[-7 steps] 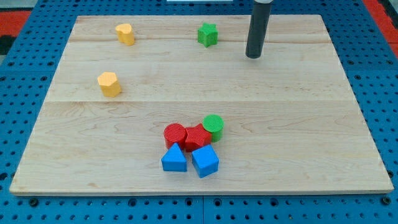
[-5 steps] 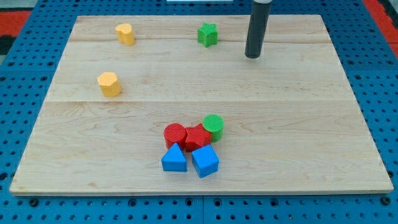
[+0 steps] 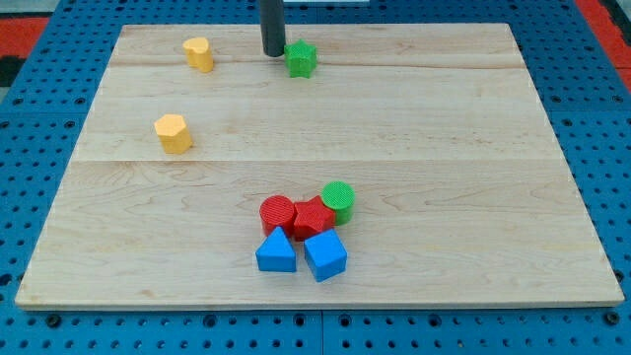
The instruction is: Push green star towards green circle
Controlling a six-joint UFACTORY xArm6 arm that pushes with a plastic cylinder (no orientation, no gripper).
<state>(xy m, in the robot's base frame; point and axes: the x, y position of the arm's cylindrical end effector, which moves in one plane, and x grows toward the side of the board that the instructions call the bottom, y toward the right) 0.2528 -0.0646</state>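
Green star (image 3: 301, 59) sits near the worktop's (image 3: 473, 128) top edge, well apart from the green circle (image 3: 338, 198) below. My tip (image 3: 273, 52) touches its left side; no hand exists. It looks light and rigid, probably sliding easily; push its upper side.

Two yellow blocks (image 3: 197, 53) (image 3: 174, 133) sit at ten o'clock; red blocks (image 3: 296, 216) and blue blocks (image 3: 301, 253) cluster at six on the wooden board (image 3: 473, 177).

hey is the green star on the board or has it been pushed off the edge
On the board. The green star sits on the wooden board near the view's top edge, with my tip just to its left.
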